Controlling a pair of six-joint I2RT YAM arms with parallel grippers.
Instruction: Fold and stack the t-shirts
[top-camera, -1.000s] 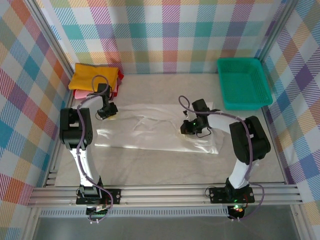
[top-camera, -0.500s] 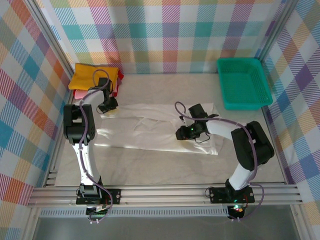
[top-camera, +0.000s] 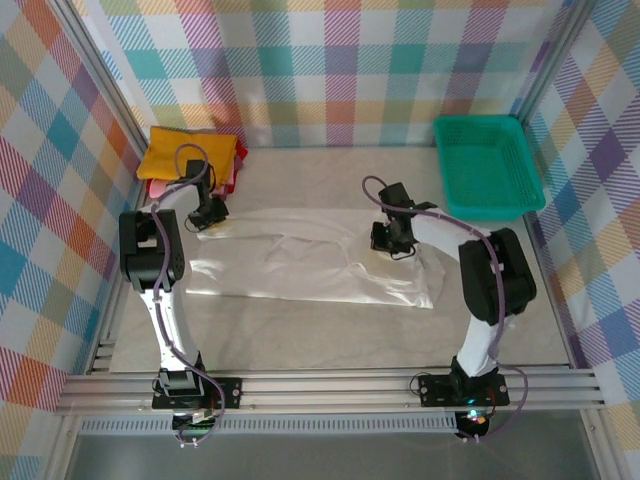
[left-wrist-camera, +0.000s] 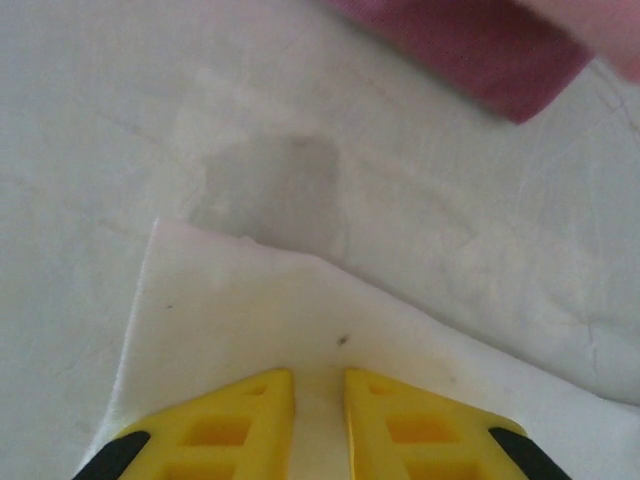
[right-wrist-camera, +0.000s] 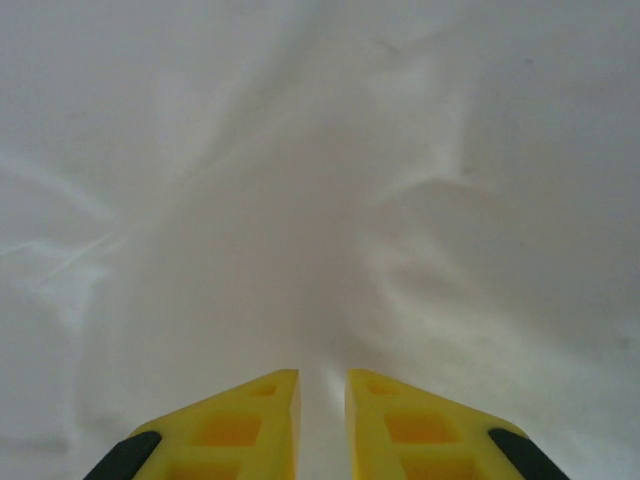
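Green plastic basket (top-camera: 488, 165) sits far right on pale tabletop (top-camera: 320, 335), w/ plaid walls (top-camera: 330, 70) round it & metal rail (top-camera: 330, 385) at near edge

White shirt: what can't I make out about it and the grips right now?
- Top view: left gripper and right gripper cover the shirt beneath them; any pinch is hidden.
- Left wrist: fingers cut off by the bottom edge; grip unclear.
- Right wrist: cloth blurred; which part, unclear.
- Top view: lower shirts mostly hidden under the yellow shirt.

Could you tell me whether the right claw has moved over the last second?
Yes: the right claw has shifted toward the back wall and slightly nearer the green basket.
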